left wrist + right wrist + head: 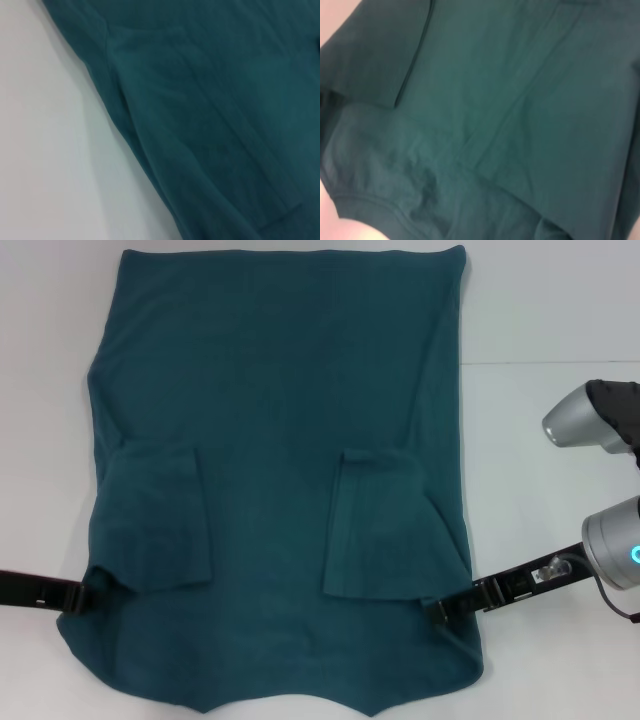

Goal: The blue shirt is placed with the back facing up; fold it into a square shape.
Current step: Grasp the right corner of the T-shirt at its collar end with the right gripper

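The blue shirt [275,440] lies flat on the white table, plain side up, collar end toward me, and it fills most of the head view. Both short sleeves are folded inward onto the body, one sleeve [160,520] on the left and the other sleeve [375,525] on the right. My left gripper [82,592] reaches in low from the left and is shut on the shirt's left edge, just below the folded sleeve. On the opposite edge my right gripper [440,608] is open at the cloth, not yet holding it. Both wrist views show shirt cloth [215,115] [485,110] and some table, no fingers.
Bare white table [540,480] lies to the right of the shirt, with a narrower strip [40,440] on the left. The silver right arm links [605,530] hang over the table's right side. The shirt's far hem reaches the top of the head view.
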`<state>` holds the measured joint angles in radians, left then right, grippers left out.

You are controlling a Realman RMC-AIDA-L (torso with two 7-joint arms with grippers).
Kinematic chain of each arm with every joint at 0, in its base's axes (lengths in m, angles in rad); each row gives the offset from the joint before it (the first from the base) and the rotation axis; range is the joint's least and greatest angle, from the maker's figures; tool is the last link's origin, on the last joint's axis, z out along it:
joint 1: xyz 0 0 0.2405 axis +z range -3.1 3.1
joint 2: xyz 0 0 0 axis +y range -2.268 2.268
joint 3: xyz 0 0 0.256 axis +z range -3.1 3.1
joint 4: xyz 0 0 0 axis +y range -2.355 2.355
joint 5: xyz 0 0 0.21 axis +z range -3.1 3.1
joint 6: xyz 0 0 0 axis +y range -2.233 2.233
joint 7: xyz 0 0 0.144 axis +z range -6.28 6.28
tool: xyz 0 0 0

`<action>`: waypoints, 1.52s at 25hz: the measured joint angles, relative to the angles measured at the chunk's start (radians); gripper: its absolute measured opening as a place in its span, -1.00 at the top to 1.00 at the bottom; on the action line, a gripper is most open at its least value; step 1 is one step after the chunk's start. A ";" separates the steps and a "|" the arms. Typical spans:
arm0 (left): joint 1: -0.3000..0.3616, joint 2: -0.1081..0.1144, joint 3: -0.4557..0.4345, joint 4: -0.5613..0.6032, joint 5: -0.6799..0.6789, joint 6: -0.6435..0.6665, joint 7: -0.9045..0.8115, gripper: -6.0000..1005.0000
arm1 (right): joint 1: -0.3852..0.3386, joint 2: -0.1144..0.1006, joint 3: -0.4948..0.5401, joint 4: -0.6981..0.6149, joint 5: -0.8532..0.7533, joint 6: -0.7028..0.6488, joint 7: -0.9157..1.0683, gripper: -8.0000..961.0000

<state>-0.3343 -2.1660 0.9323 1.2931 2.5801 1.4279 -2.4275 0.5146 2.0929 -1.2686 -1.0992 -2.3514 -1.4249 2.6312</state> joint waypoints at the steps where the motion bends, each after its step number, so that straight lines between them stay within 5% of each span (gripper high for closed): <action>1: 0.000 0.000 0.000 0.000 0.000 0.000 0.001 0.94 | 0.000 0.000 0.012 0.011 0.006 0.005 -0.009 -0.66; 20: -0.005 -0.001 0.010 -0.008 0.001 0.000 0.007 0.93 | 0.032 0.001 0.064 0.114 0.057 0.037 -0.063 -0.61; 38: -0.010 0.000 0.014 -0.008 0.001 0.014 0.006 0.94 | 0.051 -0.001 0.068 0.160 0.054 0.069 -0.068 0.75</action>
<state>-0.3439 -2.1658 0.9464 1.2854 2.5806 1.4420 -2.4218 0.5657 2.0921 -1.2001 -0.9393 -2.2973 -1.3562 2.5637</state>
